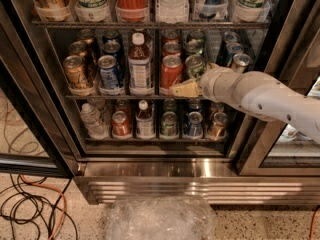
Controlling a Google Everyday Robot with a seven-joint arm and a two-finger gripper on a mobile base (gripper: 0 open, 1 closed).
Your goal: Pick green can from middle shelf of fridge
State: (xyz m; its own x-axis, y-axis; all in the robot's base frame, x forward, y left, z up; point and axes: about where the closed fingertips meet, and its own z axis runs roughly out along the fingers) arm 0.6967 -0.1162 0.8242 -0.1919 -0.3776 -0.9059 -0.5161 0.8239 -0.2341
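Note:
The green can (194, 65) stands at the front of the middle shelf (115, 97) of the fridge (160, 183), right of a red can (171, 72). More green cans stand in the row behind it. My gripper (188, 86) reaches in from the right on a white arm (260, 96). It is at the green can's lower front, just above the shelf rail, and hides the can's bottom part. I cannot tell whether it touches the can.
On the same shelf stand a brown bottle (139, 64) with a white label, a blue can (108, 72) and a gold can (75, 72). The shelf below holds more cans and bottles. Crumpled clear plastic (156, 216) and cables (30, 204) lie on the floor in front.

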